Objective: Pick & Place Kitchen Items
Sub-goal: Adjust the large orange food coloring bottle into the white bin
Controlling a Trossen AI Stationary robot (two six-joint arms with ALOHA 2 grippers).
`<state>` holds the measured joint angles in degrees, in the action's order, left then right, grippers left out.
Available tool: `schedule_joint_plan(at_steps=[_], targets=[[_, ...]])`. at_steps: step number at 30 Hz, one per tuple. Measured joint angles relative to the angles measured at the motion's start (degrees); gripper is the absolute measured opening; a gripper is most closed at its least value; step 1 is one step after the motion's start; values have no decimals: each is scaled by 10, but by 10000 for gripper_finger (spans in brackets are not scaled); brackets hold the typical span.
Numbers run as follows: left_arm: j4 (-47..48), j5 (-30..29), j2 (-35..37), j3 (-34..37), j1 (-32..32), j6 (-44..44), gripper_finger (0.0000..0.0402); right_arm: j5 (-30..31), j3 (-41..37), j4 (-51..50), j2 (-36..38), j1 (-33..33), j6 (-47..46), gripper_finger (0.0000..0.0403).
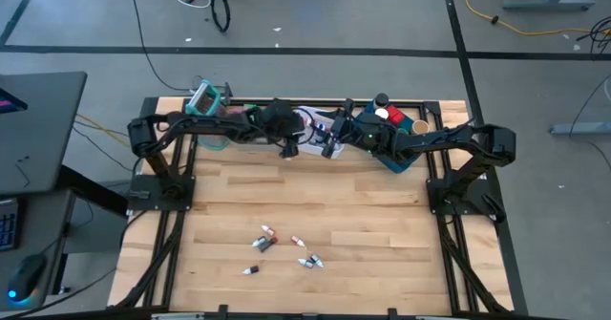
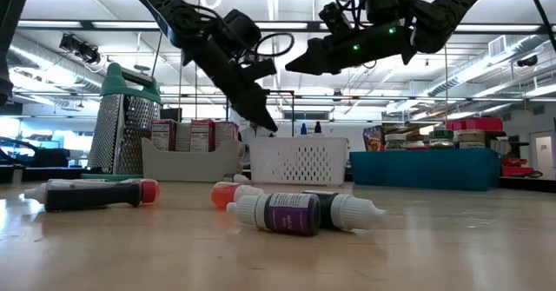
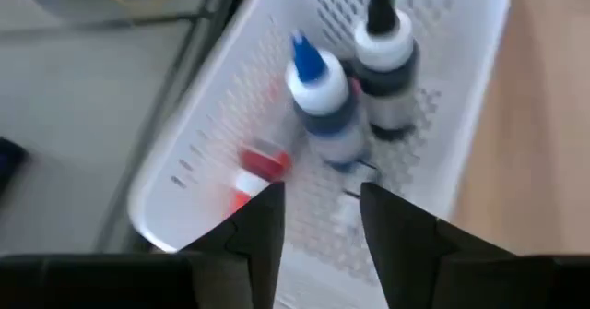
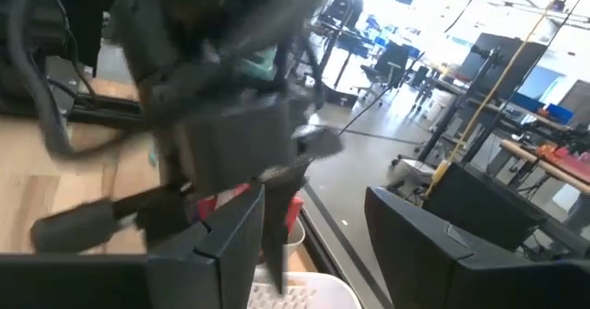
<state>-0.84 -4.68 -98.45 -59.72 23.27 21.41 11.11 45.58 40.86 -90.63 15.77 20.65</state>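
We see both arms reaching in over the far edge of the worktop [image 1: 315,205], meeting above the white mesh basket [image 2: 298,160] at the upper middle of the high view.

The left tool [image 3: 318,226] hangs over that basket with its fingers [image 3: 263,221] spread apart and nothing between them. Straight below it, inside the basket, lie a white bottle with a blue tip [image 3: 318,92], a darker bottle with a black tip [image 3: 385,60] beside it, and a small red-and-white bottle [image 3: 256,169] nearer the basket's wall.

The right tool [image 4: 309,226] sits just to the right of the left one in the high view, raised above the basket's edge. Its fingers [image 4: 235,240] stand apart and we see nothing held between them; the left arm's wrist fills the space ahead of it.

On the near part of the worktop, in the lower middle of the high view, more small bottles [image 1: 286,248] lie scattered, well apart from both tools. In the low view, a purple-labelled bottle [image 2: 285,212] lies in front, touching a dark bottle with a white cap [image 2: 347,210]; an orange-capped one [image 2: 228,194] lies behind, and a dark tube with a red end [image 2: 94,193] at the left.

At the far edge stand a box grater [image 2: 126,122], a clear bin [image 2: 193,159] with red cartons [image 2: 193,135], and a blue tray [image 2: 426,168] with jars [image 2: 452,138].
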Motion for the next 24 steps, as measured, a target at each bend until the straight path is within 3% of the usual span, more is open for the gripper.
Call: schedule_joint_plan(at_steps=[3,7,13,20,24], targets=[[16,-17,2,-25,2,43,168,0,0,1,0,0,11,201],[98,4,-7,-94,10,73,187,4,0,1,0,2,13,201],[214,21,-64,-205,27,159,194,9,0,-1,0,5,1,201],[261,57,-138,-248,53,183,194,159,1,-53,12,4,24,201],[253,59,-164,-254,66,183,194,189,1,-129,41,8,-14,201]])
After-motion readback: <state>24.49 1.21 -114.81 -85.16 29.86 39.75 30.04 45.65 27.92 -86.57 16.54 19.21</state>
